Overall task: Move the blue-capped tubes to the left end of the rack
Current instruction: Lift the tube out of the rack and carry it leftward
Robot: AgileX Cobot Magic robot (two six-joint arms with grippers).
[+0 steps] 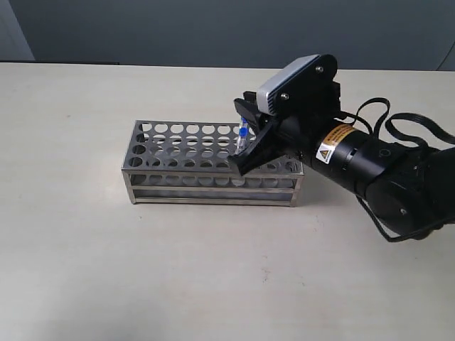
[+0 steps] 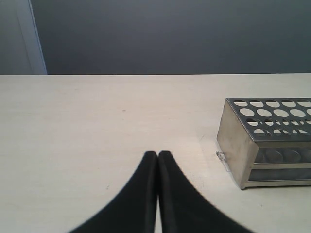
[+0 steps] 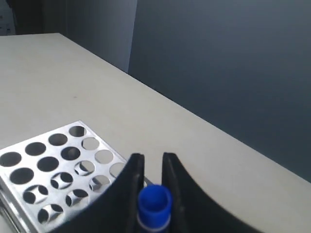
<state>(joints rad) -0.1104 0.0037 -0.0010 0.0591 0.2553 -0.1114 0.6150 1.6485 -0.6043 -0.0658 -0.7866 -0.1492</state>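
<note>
On a beige table (image 1: 106, 270), the right gripper (image 1: 245, 138) is clamping a blue-capped tube (image 3: 154, 201) over the rack (image 1: 178, 153); the left gripper (image 2: 158, 160) is idling, fingers together.

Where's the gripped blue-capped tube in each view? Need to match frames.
Exterior: blue-capped tube right of centre, between the right arm's fingers, over the rack.
Left wrist: not in it; only one end of the rack shows.
Right wrist: its blue cap close to the camera, between the fingers.
Shared landmark: the rack, in all three.
</note>
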